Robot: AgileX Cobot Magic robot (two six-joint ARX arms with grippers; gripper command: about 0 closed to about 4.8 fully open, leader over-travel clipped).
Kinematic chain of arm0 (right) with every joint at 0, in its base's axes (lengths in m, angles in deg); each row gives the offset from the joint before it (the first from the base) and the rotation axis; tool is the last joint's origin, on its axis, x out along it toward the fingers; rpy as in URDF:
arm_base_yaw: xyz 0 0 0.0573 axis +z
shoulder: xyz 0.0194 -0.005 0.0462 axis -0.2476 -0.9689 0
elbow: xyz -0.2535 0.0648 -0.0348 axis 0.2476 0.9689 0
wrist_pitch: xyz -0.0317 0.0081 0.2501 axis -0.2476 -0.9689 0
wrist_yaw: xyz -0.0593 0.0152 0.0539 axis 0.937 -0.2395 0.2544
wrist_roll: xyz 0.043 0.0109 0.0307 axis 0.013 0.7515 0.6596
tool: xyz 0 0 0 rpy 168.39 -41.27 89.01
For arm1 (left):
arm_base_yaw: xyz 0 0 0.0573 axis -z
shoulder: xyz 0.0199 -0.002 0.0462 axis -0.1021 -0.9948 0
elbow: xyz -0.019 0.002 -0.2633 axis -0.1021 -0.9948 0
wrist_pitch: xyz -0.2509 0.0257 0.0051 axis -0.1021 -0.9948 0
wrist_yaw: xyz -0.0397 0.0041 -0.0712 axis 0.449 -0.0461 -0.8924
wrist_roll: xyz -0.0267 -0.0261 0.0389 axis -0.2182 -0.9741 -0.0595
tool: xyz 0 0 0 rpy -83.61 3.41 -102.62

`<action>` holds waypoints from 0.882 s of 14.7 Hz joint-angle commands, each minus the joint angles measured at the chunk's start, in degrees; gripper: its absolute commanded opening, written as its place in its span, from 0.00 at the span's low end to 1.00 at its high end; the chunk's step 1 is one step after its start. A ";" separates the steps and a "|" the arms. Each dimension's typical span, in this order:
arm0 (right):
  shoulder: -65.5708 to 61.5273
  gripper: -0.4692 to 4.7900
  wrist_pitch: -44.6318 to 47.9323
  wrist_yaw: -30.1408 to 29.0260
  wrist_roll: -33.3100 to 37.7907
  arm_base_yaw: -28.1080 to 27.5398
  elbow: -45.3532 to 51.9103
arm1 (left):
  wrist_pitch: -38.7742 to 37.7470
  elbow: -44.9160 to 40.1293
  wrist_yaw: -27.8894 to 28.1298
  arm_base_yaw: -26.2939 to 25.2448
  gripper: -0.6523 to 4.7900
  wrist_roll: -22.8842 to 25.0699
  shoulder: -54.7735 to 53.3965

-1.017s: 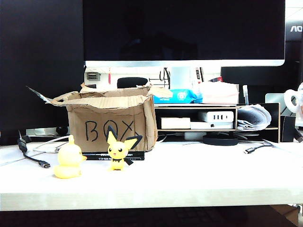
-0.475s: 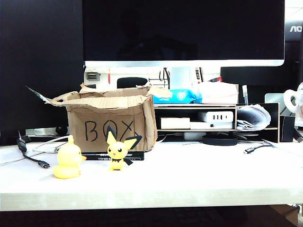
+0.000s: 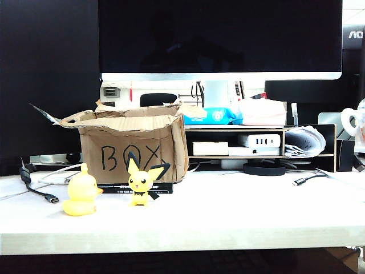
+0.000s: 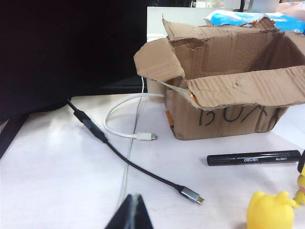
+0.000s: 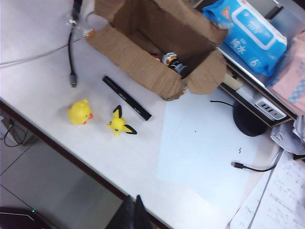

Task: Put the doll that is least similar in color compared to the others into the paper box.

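The doll [image 5: 169, 59] lies inside the paper box [image 5: 138, 55], showing a white cap and a dark body in the right wrist view. The brown paper box [image 3: 134, 145] marked "BOX" stands at the left of the table, flaps torn and open. My right gripper [image 5: 132, 198] is shut and empty, high over the table's front edge and well away from the box. Low over the table to the left of the paper box [image 4: 228, 119], my left gripper [image 4: 135, 196] is shut and empty. Neither gripper appears in the exterior view.
A plain yellow duck figure [image 3: 81, 195] and a yellow figure with black-edged ears [image 3: 141, 181] stand in front of the box. A black marker pen [image 4: 252, 158] lies by them. A black USB cable [image 4: 143, 171] and a white cable [image 4: 119, 129] trail at left. A shelf [image 3: 256, 142] stands behind.
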 commanded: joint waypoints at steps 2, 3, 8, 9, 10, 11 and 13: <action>-0.31 0.08 0.57 0.11 0.44 0.00 -0.20 | 0.72 0.11 -0.02 -0.07 0.11 -0.07 0.00; -0.31 0.08 0.57 0.13 0.44 0.00 -0.20 | 0.72 0.09 -0.02 -0.07 0.11 -0.07 0.00; 0.72 0.08 0.33 0.57 -6.03 -0.07 -0.20 | 0.72 0.09 -0.04 -0.07 0.11 -0.07 0.00; 1.81 0.08 0.35 0.50 -6.01 -0.07 -0.20 | 0.72 0.09 -0.04 -0.07 0.11 -0.07 0.00; 3.69 0.08 0.44 -0.13 -5.97 -0.07 -0.20 | 0.72 0.09 -0.04 -0.07 0.11 -0.07 0.00; 7.43 0.08 1.01 -0.13 -5.79 -0.20 -0.20 | 0.72 0.09 -0.02 -0.07 0.11 -0.04 0.00; 13.73 0.08 1.97 -0.04 -5.84 -2.93 -0.20 | 0.72 0.09 -0.02 -0.07 0.11 -0.07 0.00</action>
